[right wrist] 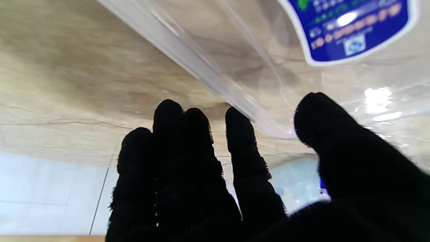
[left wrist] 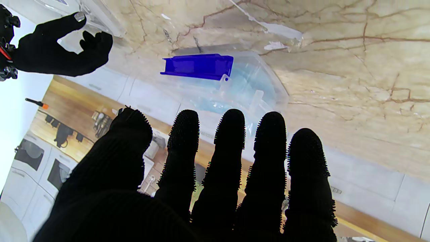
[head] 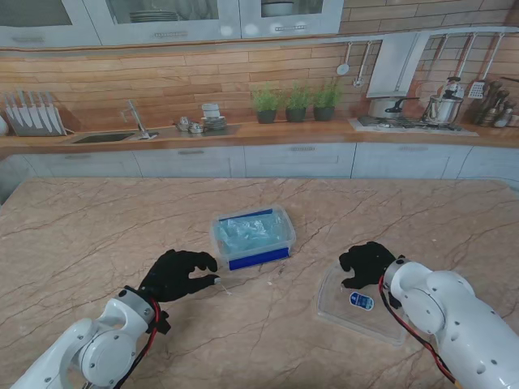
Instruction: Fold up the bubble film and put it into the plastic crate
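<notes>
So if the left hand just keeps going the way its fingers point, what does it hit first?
Most likely the crate, at its near blue latch. The left hand is open, its fingers aimed at that side. How big the gap is, I cannot judge.

A marble-patterned worktop (head: 122, 219) with brown veining fills the foreground. Beyond it runs a wooden counter (head: 268, 134) over pale cabinet fronts (head: 300, 160), carrying a sink (head: 104, 138), stacked dishes (head: 212, 117), three potted plants (head: 297, 103) and pots (head: 413, 109). A wood-plank wall (head: 162, 77) rises behind it, with white wall cupboards (head: 170, 18) at the top.
</notes>
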Controlling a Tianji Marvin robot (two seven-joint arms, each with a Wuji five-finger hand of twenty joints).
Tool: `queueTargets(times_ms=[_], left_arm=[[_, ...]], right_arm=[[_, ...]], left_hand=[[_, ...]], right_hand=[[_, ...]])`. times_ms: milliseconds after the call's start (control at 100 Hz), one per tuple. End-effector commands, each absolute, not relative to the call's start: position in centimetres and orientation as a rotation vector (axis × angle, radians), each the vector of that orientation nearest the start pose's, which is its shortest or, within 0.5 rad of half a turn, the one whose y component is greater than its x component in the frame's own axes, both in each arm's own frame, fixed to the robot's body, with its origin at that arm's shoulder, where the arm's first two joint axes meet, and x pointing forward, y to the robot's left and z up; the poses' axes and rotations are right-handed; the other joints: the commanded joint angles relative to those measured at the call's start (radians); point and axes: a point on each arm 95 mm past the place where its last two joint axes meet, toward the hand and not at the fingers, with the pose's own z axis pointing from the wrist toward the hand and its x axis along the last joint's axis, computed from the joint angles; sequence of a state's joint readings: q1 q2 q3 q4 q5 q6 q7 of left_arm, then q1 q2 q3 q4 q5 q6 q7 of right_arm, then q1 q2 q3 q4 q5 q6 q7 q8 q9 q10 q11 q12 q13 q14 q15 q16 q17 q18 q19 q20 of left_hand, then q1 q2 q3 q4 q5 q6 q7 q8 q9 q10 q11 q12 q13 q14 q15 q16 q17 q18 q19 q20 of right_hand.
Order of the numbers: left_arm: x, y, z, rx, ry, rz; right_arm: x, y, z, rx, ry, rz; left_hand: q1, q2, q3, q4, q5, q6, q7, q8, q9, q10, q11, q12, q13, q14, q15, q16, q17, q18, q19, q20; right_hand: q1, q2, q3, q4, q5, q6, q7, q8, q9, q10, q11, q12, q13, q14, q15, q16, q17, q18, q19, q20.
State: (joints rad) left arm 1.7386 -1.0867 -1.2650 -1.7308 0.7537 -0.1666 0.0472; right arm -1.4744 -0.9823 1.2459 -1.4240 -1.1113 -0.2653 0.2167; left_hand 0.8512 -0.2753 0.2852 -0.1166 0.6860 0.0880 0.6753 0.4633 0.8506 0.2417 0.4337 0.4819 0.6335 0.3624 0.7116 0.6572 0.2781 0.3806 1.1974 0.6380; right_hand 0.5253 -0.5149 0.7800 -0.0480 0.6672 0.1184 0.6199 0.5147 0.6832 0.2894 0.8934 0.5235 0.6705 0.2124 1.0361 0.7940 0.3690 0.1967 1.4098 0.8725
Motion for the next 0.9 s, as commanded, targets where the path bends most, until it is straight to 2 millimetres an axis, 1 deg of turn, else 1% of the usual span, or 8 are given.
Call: queueTargets(times_ms=[0, 400, 450, 560, 670, 830, 880, 890], left_arm=[[34.7, -1.8, -32.6, -1.386, 1.469, -1.804], [34.3, -3.2, -32.5, -1.410, 1.549, -1.779], [34.3, -3.3, -32.5, -1.415, 1.562, -1.774], [34.4, -3.5, -32.6, -1.419, 1.579, -1.765], [34.4, -3.8, -32.8, -1.441, 1.561, -1.766], [34.3, -4.4, -32.9, -1.494, 1.537, -1.745], [34.4, -4.6, -33.0, -1.521, 1.533, -1.733], [34.4, -4.7, -33.0, -1.526, 1.532, -1.732]], right_arm=[[40.7, -5.7, -37.1, 1.127, 2.000, 1.158], [41.2, -2.4, -35.6, 1.051, 2.031, 1.263], [41.3, -2.2, -35.2, 1.039, 2.008, 1.292], [41.3, -2.0, -34.1, 0.999, 1.947, 1.364], [41.2, -2.3, -32.8, 0.961, 1.882, 1.416], [40.9, -3.3, -30.9, 0.983, 1.785, 1.443], [40.8, -3.9, -30.3, 0.997, 1.760, 1.431], [40.8, -4.1, -30.2, 1.000, 1.755, 1.428]], left_hand=[[0.027, 0.045, -0.023, 0.032, 0.021, 0.013, -0.014, 0.015, 0.010, 0.018, 0.011, 0.015, 0.004, 0.027, 0.021, 0.016, -0.007, 0.027, 0.038, 0.022], [0.038, 0.061, -0.054, 0.037, 0.022, 0.020, -0.011, 0.021, 0.013, 0.022, 0.015, 0.018, 0.004, 0.034, 0.029, 0.019, -0.009, 0.030, 0.046, 0.028], [0.039, 0.064, -0.059, 0.038, 0.022, 0.019, -0.011, 0.021, 0.012, 0.024, 0.015, 0.018, 0.003, 0.035, 0.031, 0.020, -0.010, 0.029, 0.048, 0.030], [0.041, 0.069, -0.068, 0.039, 0.023, 0.023, -0.009, 0.023, 0.017, 0.025, 0.019, 0.020, 0.010, 0.037, 0.037, 0.022, -0.005, 0.027, 0.054, 0.033], [0.045, 0.074, -0.077, 0.042, 0.035, 0.033, -0.005, 0.022, 0.034, 0.035, 0.028, 0.022, 0.026, 0.049, 0.050, 0.025, 0.007, 0.036, 0.071, 0.042], [0.031, 0.106, -0.095, 0.045, 0.048, 0.051, -0.010, 0.010, 0.058, 0.053, 0.027, 0.012, 0.047, 0.068, 0.057, 0.015, 0.023, 0.052, 0.090, 0.053], [0.037, 0.156, -0.164, 0.059, 0.056, 0.063, -0.016, 0.006, 0.064, 0.058, 0.030, -0.004, 0.047, 0.075, 0.072, -0.011, 0.024, 0.059, 0.090, 0.064], [0.058, 0.182, -0.221, 0.066, 0.061, 0.068, -0.022, 0.012, 0.067, 0.060, 0.031, -0.001, 0.048, 0.080, 0.074, -0.009, 0.025, 0.062, 0.093, 0.070]], right_hand=[[0.012, -0.035, -0.007, 0.001, 0.033, -0.158, -0.016, -0.013, 0.008, 0.004, -0.002, 0.004, 0.028, 0.008, -0.008, -0.005, -0.018, -0.043, -0.012, -0.003], [-0.025, 0.008, -0.082, 0.019, 0.026, -0.160, -0.040, 0.001, -0.006, 0.010, -0.040, -0.007, 0.009, 0.020, -0.050, -0.015, -0.036, -0.036, -0.038, -0.002], [-0.024, 0.013, -0.091, 0.022, 0.022, -0.162, -0.046, 0.005, -0.011, 0.008, -0.058, -0.015, 0.003, 0.019, -0.077, -0.028, -0.054, -0.022, -0.075, -0.012], [-0.039, 0.040, -0.116, 0.026, -0.005, -0.178, -0.059, 0.011, -0.028, -0.012, -0.126, -0.053, -0.011, 0.002, -0.190, -0.087, -0.122, 0.061, -0.270, -0.098], [-0.057, 0.084, -0.151, 0.028, -0.027, -0.188, -0.065, 0.009, -0.033, -0.025, -0.172, -0.078, -0.012, -0.010, -0.267, -0.123, -0.158, 0.108, -0.423, -0.168], [-0.050, 0.115, -0.200, 0.034, -0.030, -0.183, -0.071, 0.004, -0.026, -0.030, -0.203, -0.094, -0.005, -0.009, -0.326, -0.145, -0.165, 0.128, -0.500, -0.183], [-0.046, 0.126, -0.218, 0.035, -0.029, -0.179, -0.074, 0.002, -0.023, -0.030, -0.209, -0.097, -0.005, -0.006, -0.337, -0.148, -0.162, 0.127, -0.505, -0.179], [-0.043, 0.129, -0.224, 0.036, -0.027, -0.179, -0.074, 0.002, -0.021, -0.030, -0.211, -0.098, -0.004, -0.005, -0.339, -0.149, -0.161, 0.127, -0.506, -0.177]])
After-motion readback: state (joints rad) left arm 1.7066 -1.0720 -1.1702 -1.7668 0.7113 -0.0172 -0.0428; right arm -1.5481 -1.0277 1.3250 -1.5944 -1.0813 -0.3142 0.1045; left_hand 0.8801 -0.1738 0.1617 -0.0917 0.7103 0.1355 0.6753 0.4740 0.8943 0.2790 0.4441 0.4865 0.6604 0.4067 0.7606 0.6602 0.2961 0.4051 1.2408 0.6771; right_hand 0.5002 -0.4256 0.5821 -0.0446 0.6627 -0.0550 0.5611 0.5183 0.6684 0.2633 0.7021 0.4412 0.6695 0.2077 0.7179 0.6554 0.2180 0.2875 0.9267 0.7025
